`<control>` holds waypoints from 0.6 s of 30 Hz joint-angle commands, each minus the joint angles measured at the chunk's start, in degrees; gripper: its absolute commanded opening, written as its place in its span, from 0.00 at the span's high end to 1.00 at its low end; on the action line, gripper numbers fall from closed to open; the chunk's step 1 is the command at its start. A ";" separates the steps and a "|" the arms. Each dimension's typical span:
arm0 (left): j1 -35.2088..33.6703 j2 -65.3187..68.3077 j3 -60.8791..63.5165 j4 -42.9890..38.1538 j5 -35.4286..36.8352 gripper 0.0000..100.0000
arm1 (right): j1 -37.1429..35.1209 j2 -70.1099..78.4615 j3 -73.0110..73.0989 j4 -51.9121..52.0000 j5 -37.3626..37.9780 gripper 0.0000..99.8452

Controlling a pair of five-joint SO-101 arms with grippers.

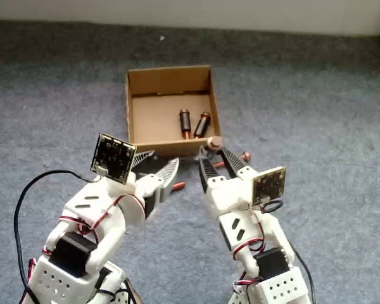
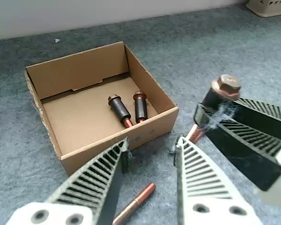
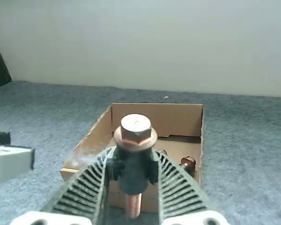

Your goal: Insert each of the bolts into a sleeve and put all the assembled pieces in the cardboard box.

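Bolt lying loose on the carpet is half hidden beneath the left tool, whose fingers are spread apart. The right tool clamps a sleeved bolt upright just outside the cardboard box, the fingers covering the sleeve's sides. Inside the box, one assembled piece lies beside a second piece.
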 commanded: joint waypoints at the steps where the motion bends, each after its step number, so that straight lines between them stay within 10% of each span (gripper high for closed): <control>1: -4.26 -0.40 3.30 -8.09 -1.05 0.89 | 1.71 -0.48 6.64 -0.04 -0.62 0.99; 18: -34.68 -0.48 24.13 -13.54 -11.96 0.99 | 1.71 -0.40 2.15 8.57 -0.44 0.99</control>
